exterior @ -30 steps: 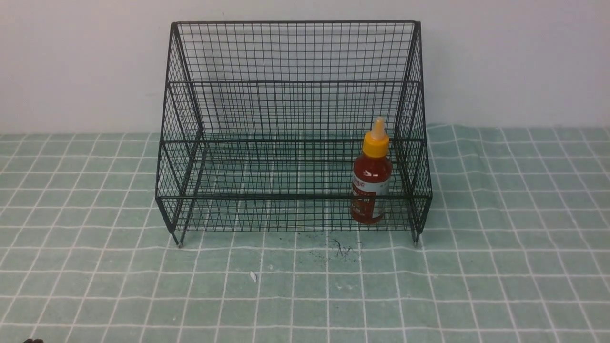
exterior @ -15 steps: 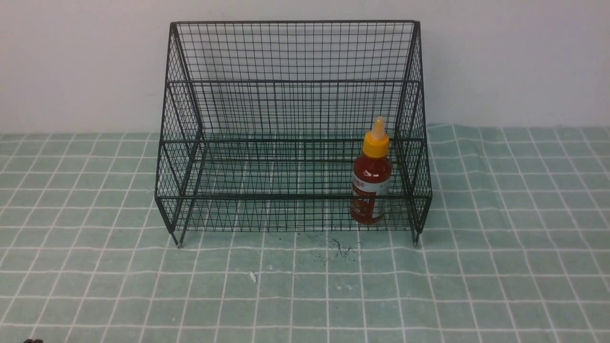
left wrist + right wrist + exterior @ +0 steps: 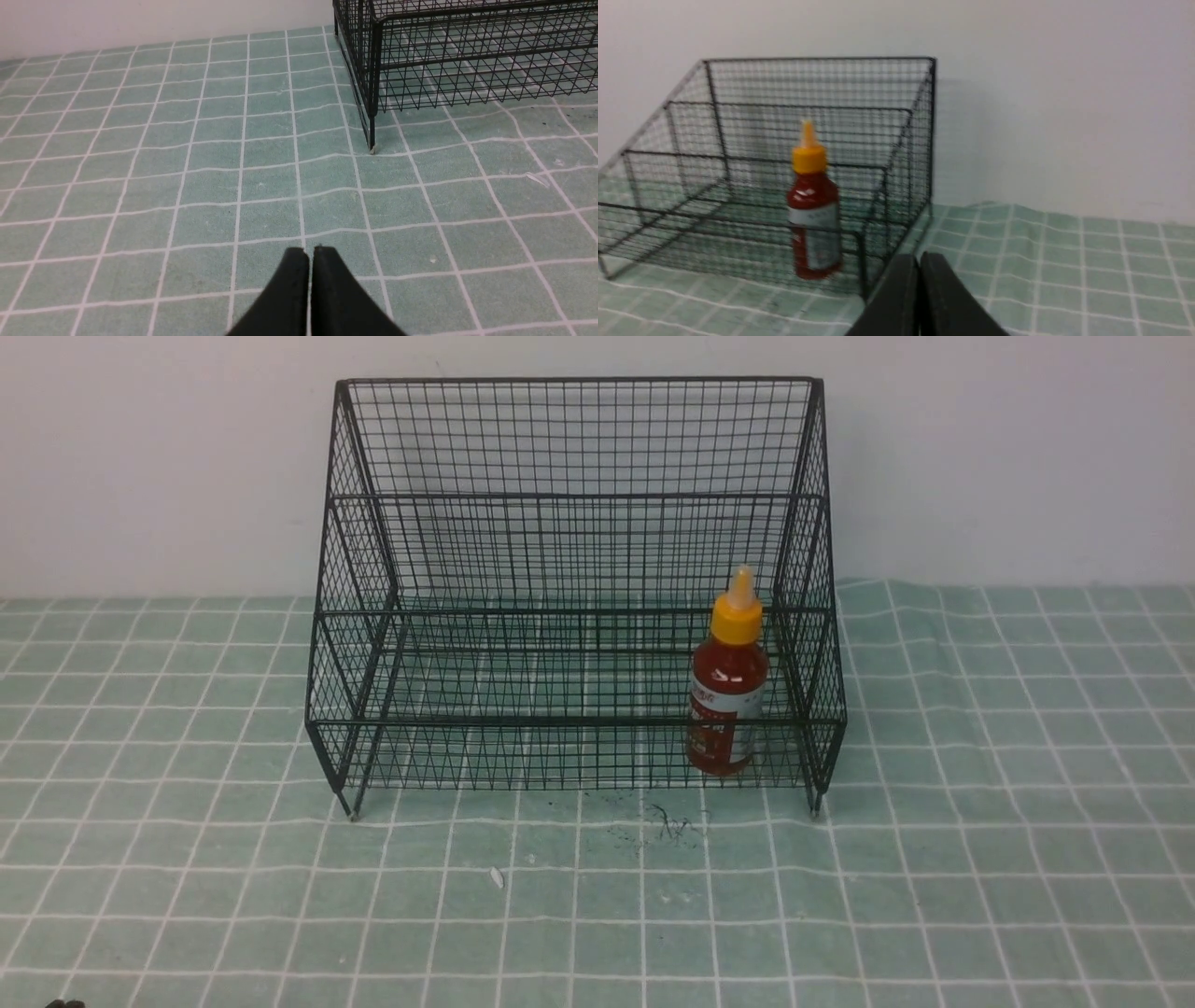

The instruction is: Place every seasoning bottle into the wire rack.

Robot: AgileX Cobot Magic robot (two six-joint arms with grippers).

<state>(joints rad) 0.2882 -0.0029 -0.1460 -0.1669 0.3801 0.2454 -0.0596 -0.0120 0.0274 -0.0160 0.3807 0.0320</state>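
A seasoning bottle [image 3: 727,686] of dark red sauce with a yellow-orange cap stands upright inside the black wire rack [image 3: 569,495], at the right end of its lowest tier. The right wrist view shows the same seasoning bottle [image 3: 813,205] behind the mesh of the wire rack [image 3: 822,84]. My right gripper [image 3: 919,257] is shut and empty, set back from the rack's near right corner. My left gripper [image 3: 310,252] is shut with nothing in it, over bare cloth short of the wire rack's [image 3: 467,56] left front leg. Neither gripper appears in the front view.
A green tablecloth [image 3: 980,859] with a white grid covers the table up to a white wall [image 3: 149,467]. A small dark scribble [image 3: 667,826] and a white fleck [image 3: 496,877] mark the cloth in front of the rack.
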